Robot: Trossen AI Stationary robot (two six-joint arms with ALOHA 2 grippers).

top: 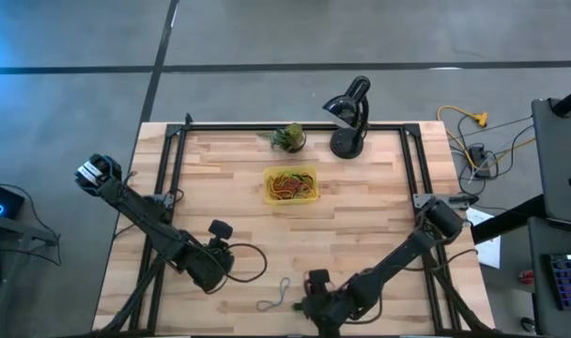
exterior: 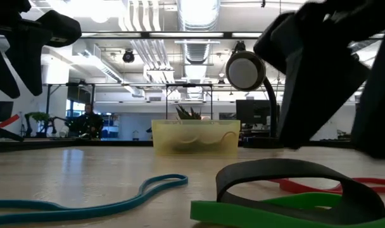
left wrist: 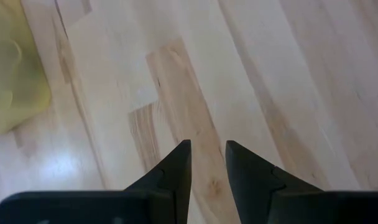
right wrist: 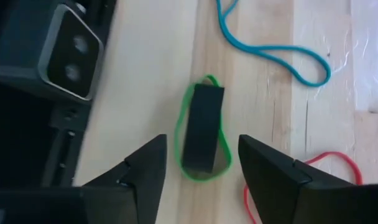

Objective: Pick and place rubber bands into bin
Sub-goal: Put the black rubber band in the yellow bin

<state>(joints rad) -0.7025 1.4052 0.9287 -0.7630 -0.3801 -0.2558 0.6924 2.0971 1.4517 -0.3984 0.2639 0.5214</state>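
The yellow translucent bin (top: 290, 185) stands far of centre with several rubber bands in it. Near the front edge lie loose bands: a dark wide band (right wrist: 201, 130) inside a green loop (right wrist: 223, 146), a red band (right wrist: 329, 163) and a blue band (right wrist: 273, 56). My right gripper (right wrist: 201, 142) hangs open over them, one finger on each side of the dark and green bands; whether it touches them does not show. My left gripper (left wrist: 207, 146) is open by a narrow gap over bare wood at the front left (top: 222, 258), with nothing between its fingers.
A small potted plant (top: 288, 138) and a black desk lamp (top: 349, 117) stand at the far edge behind the bin. A camera block (right wrist: 55, 53) sits at the table's front edge beside the right gripper. Black frame rails (top: 173, 169) run along both sides.
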